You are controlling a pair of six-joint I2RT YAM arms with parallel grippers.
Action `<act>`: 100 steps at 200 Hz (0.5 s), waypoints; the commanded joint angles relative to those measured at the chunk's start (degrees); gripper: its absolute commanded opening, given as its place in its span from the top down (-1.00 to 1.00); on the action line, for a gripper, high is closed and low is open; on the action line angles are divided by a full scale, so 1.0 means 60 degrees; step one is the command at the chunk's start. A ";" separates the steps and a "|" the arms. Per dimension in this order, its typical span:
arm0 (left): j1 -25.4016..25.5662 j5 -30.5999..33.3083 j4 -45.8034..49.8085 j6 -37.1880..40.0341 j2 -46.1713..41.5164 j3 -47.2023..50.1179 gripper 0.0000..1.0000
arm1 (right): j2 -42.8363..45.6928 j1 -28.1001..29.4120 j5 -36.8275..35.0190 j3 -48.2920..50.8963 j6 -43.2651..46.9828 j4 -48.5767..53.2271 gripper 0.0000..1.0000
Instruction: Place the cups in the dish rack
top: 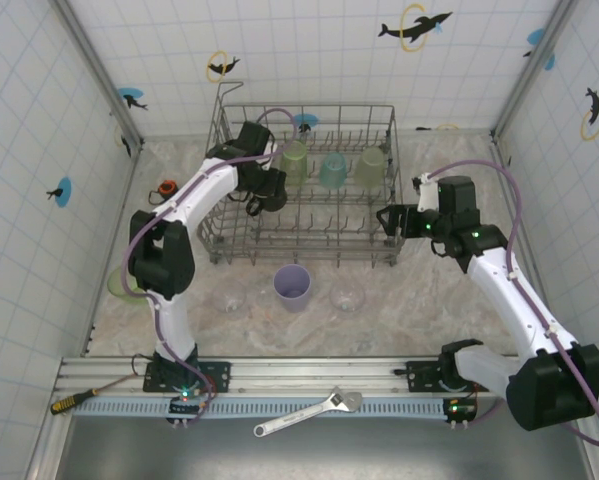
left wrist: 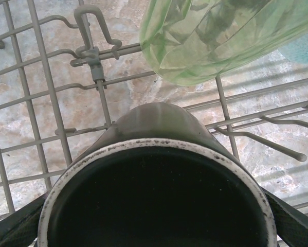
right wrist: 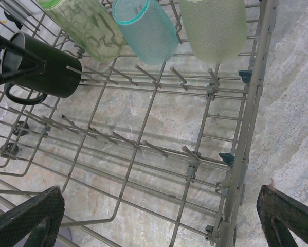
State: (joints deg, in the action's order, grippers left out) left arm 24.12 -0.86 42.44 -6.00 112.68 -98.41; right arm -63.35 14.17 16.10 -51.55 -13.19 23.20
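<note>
At the rack's (top: 309, 252) left end we see the L gripper (top: 268, 191) clamped on a black cup (right wrist: 46, 69); along the back row sit a green cup (top: 294, 162), a teal cup (top: 332, 170) and a pale-green cup (top: 371, 168). R gripper (right wrist: 159, 218) hangs spread wide, empty, over the rack's front-right corner. On the table (top: 429, 310) betw. rack and near edge stand a clear cup (top: 229, 296), a purple cup (top: 292, 287) and a second clear cup (top: 347, 297).

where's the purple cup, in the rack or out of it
Out. The purple cup stands mouth up on the table, just in front of the dish rack, between two clear cups.
</note>
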 commanded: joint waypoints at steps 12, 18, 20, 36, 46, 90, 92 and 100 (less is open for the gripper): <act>-0.0033 0.0235 -0.0362 0.0107 0.0102 -0.0253 1.00 | 0.0181 -0.0033 -0.0002 0.0156 0.0031 0.0120 -0.99; -0.0027 0.0248 -0.0350 0.0091 0.0129 -0.0266 1.00 | 0.0176 -0.0033 -0.0002 0.0154 0.0031 0.0114 -0.99; -0.0026 0.0247 -0.0349 0.0084 0.0130 -0.0268 1.00 | 0.0181 -0.0037 -0.0002 0.0154 0.0031 0.0117 -0.99; -0.0033 0.0247 -0.0347 0.0051 0.0173 -0.0259 0.97 | 0.0169 -0.0031 0.0012 0.0154 0.0019 0.0088 -0.99; -0.0031 0.0222 -0.0345 0.0022 0.0209 -0.0259 0.87 | 0.0172 -0.0033 0.0022 0.0163 0.0010 0.0101 -0.99; -0.0035 0.0207 -0.0334 -0.0086 0.0314 -0.0231 0.59 | 0.0212 -0.0022 0.0027 0.0283 -0.0026 0.0097 -0.99; -0.0024 0.0211 -0.0334 -0.0092 0.0327 -0.0237 0.58 | 0.0216 -0.0020 0.0027 0.0285 -0.0020 0.0091 -0.99; -0.0024 0.0226 -0.0320 -0.0100 0.0321 -0.0229 0.51 | 0.0234 -0.0028 0.0027 0.0299 -0.0016 0.0094 -0.99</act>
State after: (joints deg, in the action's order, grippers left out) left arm 24.16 -1.04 41.50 -6.31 114.21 -98.41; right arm -63.35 14.17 16.16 -50.98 -13.23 23.20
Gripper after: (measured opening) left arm 0.832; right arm 0.995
